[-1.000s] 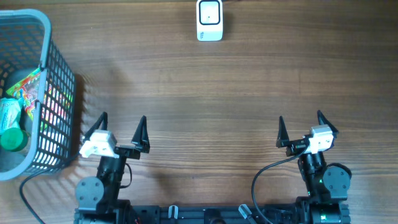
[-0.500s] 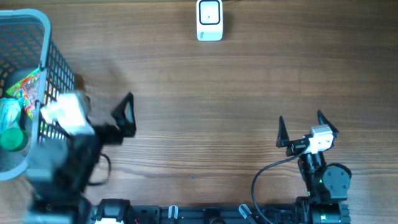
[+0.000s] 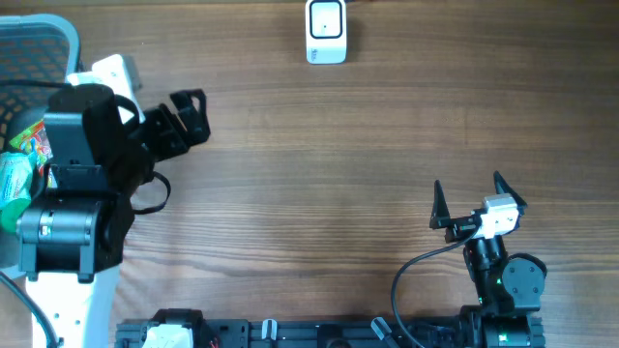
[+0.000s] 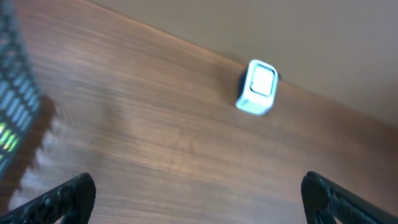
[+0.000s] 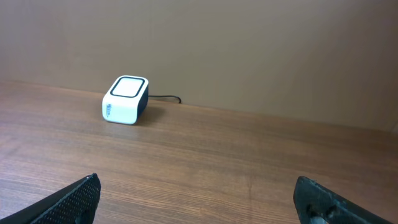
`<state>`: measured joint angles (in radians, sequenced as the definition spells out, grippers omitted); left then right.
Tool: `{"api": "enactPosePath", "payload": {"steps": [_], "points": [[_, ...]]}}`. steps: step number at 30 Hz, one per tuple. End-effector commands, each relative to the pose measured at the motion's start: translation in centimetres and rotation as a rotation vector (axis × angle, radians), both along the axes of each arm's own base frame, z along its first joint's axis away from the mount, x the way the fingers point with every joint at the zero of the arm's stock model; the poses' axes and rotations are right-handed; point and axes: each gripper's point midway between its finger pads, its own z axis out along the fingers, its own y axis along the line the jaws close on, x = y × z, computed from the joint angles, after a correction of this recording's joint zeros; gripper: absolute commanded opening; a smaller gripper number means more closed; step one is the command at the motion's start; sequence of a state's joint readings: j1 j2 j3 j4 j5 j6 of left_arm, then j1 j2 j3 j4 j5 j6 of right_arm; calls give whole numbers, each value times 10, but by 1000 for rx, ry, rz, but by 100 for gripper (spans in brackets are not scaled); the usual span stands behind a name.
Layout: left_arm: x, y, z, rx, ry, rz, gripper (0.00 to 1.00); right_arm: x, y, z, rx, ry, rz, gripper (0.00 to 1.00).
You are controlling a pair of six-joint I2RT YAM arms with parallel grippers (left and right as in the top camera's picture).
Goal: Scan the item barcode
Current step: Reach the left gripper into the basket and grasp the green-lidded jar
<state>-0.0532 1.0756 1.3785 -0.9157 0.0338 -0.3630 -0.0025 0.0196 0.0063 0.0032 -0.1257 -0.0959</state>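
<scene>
Over on the left, the grey mesh basket (image 3: 46,23) sits at the table's (image 3: 319,164) far-left corner, and the left arm hangs above it, covering much of the inside. What shows in the basket is a bright multicoloured packet (image 3: 33,141), a pale green wrapped item (image 3: 14,176) below it, and something with a dark green top (image 3: 9,215), all crowded together against the left side. No barcode can be made out from here. The left gripper (image 4: 196,190) is spread wide and empty, hovering over bare wood just right of the basket. The white scanner (image 3: 326,31) stands at the far edge, well apart from the basket. The right gripper (image 3: 466,188) is low near its base, fingers splayed, holding nothing.
</scene>
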Motion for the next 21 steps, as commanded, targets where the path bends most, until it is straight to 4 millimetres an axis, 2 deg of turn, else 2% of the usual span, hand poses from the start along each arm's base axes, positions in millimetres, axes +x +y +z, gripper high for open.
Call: {"api": "enactPosePath", "payload": {"steps": [1,4,5,6,7,10,11,14,17,21], "points": [[-1,36,36,9,-95,227,100,0,-2,1,-9,-6,-11,100],[-11,78,56,-10,-148,458,100,0,-2,1,-9,-6,-11,100],[-16,98,60,-21,-164,553,100,0,-2,1,-9,-6,-11,100],[-24,123,60,-39,-171,666,100,0,-2,1,-9,-6,-11,100],[-29,138,56,-54,-162,729,100,0,-2,1,-9,-6,-11,100],[-47,185,31,-105,-83,936,100,0,-2,1,-9,-6,-11,100],[-54,203,17,-125,-29,997,100,0,-2,1,-9,-6,-11,100],[-66,240,-16,-165,88,1111,100,0,-2,1,-9,-6,-11,100],[-70,265,-38,-199,151,1174,100,0,-2,1,-9,-6,-11,100],[-69,285,-54,-206,185,1217,100,0,-2,1,-9,-6,-11,100]]}}
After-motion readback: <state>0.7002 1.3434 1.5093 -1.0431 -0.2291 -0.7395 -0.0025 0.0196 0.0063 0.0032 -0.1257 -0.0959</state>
